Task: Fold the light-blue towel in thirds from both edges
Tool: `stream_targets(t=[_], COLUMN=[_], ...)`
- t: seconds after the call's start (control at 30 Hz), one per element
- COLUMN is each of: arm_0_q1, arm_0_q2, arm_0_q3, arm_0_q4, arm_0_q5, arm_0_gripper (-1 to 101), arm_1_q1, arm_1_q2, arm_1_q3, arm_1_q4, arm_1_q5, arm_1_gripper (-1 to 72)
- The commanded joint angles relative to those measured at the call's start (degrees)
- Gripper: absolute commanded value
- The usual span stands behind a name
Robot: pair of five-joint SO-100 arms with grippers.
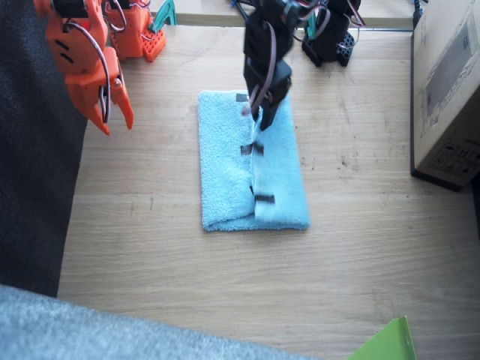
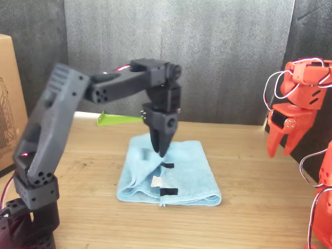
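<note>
step: we judged second third laid over light-blue towel [image 1: 255, 176], folded on table [image 1: 360, 247].
left gripper [image 1: 262, 116]: narrow, pinching the edge.
right gripper [image 1: 112, 120]: clear, slightly parted, empty.
next: release, lift away.

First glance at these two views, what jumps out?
The light-blue towel lies mid-table, already folded into a narrow stack with black tape strips along the seam. The black left arm hangs straight over it, its left gripper tip down on the top flap near the far end; whether it pinches cloth is unclear. The orange right gripper hovers off to the side, clear of the towel.
</note>
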State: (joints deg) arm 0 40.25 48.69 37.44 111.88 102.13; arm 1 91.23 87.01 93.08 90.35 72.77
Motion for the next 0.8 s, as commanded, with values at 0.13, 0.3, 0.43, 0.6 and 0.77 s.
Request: stream_targets(t=[0.13, 0.3, 0.43, 0.6, 0.77], arm_0_q1=[0.5, 9.7, 24.6, 39.7, 49.7], arm_0_q2=[2.9, 11.2, 24.2, 49.3, 69.9], arm_0_q3=[-13.5, -8.5, 6.4, 44.1, 75.5], arm_0_q4=[6.4, 6.4, -0.5, -20.7, -37.1], arm_0_q5=[2.9, 2.1, 0.4, 0.4, -1.5], arm_0_gripper=[27, 25, 24, 26, 27], arm_1_q1=[0.5, 0.2, 0.9, 0.7, -1.8], arm_1_q2=[5.7, 8.6, 13.5, 26.4, 43.6], arm_1_q3=[3.2, 5.6, 8.7, 19.8, 33.7], arm_1_q4=[-1.0, -2.7, -4.6, -10.0, -15.8], arm_1_q5=[1.0, 1.5, 1.8, 2.1, -2.5], arm_1_gripper=[22.5, 21.6, 21.2, 21.6, 22.0])
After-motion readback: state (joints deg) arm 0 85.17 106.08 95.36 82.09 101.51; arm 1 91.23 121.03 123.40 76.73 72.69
